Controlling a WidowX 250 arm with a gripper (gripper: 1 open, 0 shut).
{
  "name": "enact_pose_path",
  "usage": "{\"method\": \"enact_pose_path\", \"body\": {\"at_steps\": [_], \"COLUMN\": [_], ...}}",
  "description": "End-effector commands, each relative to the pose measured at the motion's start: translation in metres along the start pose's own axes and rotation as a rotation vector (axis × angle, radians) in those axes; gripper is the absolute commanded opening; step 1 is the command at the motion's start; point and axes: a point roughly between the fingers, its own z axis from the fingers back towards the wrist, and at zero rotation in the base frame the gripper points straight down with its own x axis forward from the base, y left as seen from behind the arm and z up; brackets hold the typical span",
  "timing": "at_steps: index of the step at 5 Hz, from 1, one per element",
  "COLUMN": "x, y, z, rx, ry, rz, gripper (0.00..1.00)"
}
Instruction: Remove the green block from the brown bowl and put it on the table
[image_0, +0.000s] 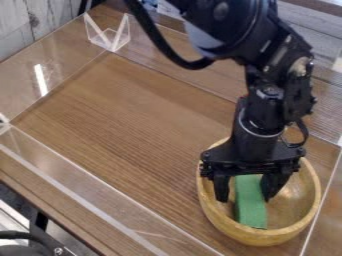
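Note:
The green block (251, 203) lies inside the brown bowl (310, 205) at the lower right of the table. My gripper (250, 181) points straight down into the bowl, right over the upper end of the block. It is open, with one black finger (217, 184) left of the block and the other to its right. The arm's black body hides the far part of the bowl and the top of the block.
A red object (246, 101) is hidden behind the arm, beyond the bowl. A clear folded stand (107, 33) sits at the far left. Clear acrylic walls (54, 165) border the wooden table (120, 120) on the left and front.

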Motion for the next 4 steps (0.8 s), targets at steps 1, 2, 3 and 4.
{"method": "enact_pose_path", "body": {"at_steps": [1,2,3,4], "x": [0.002,-0.001,0.003,0.011], "y": [-0.005,-0.006,0.001,0.001], "z": [0.003,-0.001,-0.001,0.009], "rx": [-0.024,-0.015,-0.015,-0.026], "ry": [-0.031,-0.044,-0.046,-0.056], "rz": [0.069,0.107,0.095,0.057], "gripper": [1.0,1.0,0.0,0.0]}}
